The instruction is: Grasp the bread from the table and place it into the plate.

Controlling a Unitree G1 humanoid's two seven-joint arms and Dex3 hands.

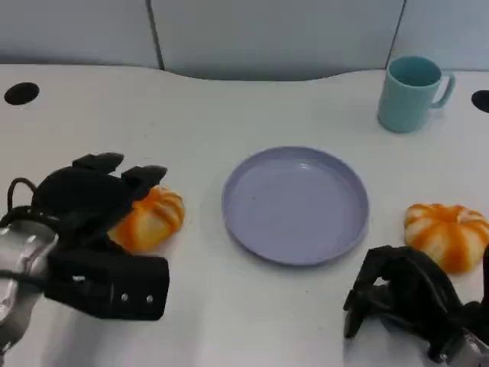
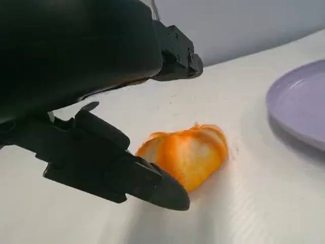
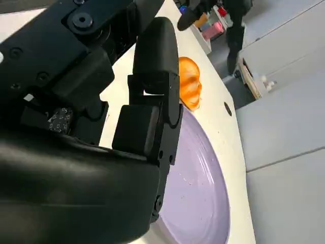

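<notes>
An orange-and-white striped bread (image 1: 153,219) lies on the white table, left of the lilac plate (image 1: 296,229). My left hand (image 1: 95,200) hovers over the bread's left side. In the left wrist view its fingers (image 2: 175,51) and thumb (image 2: 127,175) are spread apart, with the bread (image 2: 189,155) lying on the table between and beyond them, untouched. The plate (image 2: 299,104) holds nothing. My right hand (image 1: 405,294) rests low at the front right, fingers loosely bent and holding nothing, beside a second striped bread (image 1: 448,233). The right wrist view shows the plate (image 3: 203,203) and the far bread (image 3: 189,84).
A teal mug (image 1: 412,92) stands at the back right, behind the plate. Two dark round holes sit in the tabletop, one at the far left (image 1: 21,93) and one at the far right edge (image 1: 481,99). A grey panel wall runs along the back.
</notes>
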